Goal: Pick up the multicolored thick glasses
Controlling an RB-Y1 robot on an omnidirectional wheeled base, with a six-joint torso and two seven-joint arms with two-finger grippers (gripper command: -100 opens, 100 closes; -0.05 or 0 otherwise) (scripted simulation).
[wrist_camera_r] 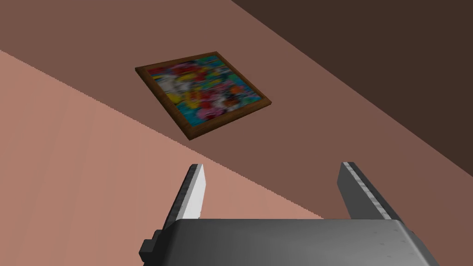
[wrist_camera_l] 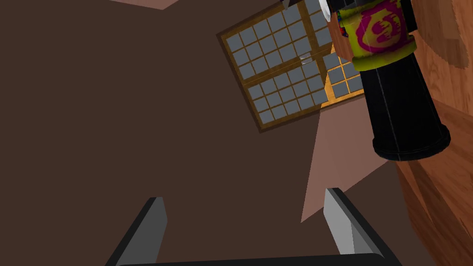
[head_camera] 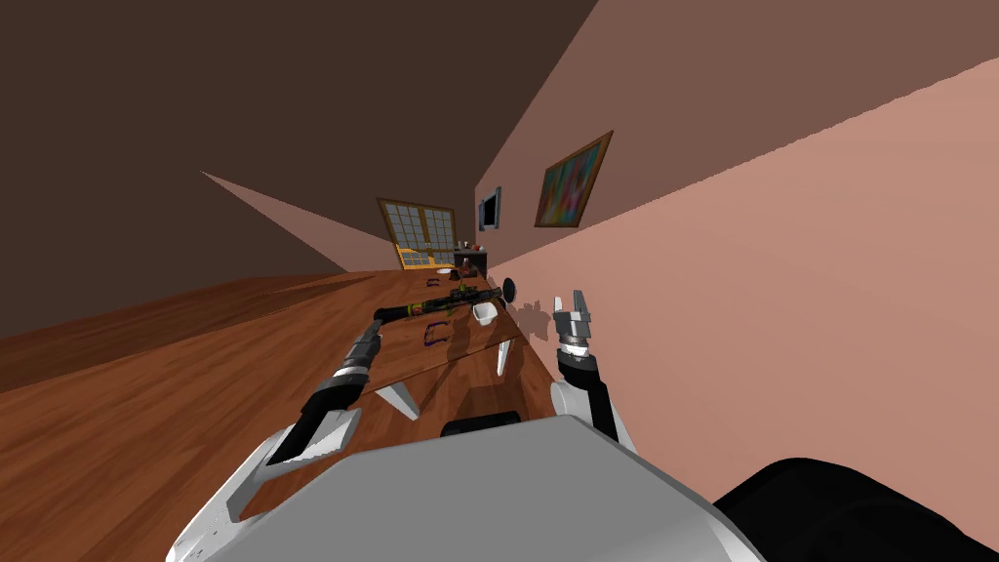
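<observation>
Grey fingers of the left gripper (wrist_camera_l: 245, 198) stand apart, holding nothing, and aim past the end of a black tube (wrist_camera_l: 402, 111) with a yellow-green band. The glasses (head_camera: 436, 334), purple-tinted, lie on the wooden table (head_camera: 405, 351) just to that gripper's right. They are nearer to it than to the right gripper (head_camera: 573, 310), likewise open and raised beside the wall. Their long axis is too small to read.

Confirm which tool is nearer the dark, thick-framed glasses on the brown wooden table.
Left. The left tool, open, is at the wooden table edge beside the dark thick-framed glasses, by the long black cylinder. The right tool, open, is raised by the pink wall, past the white bowl.
</observation>
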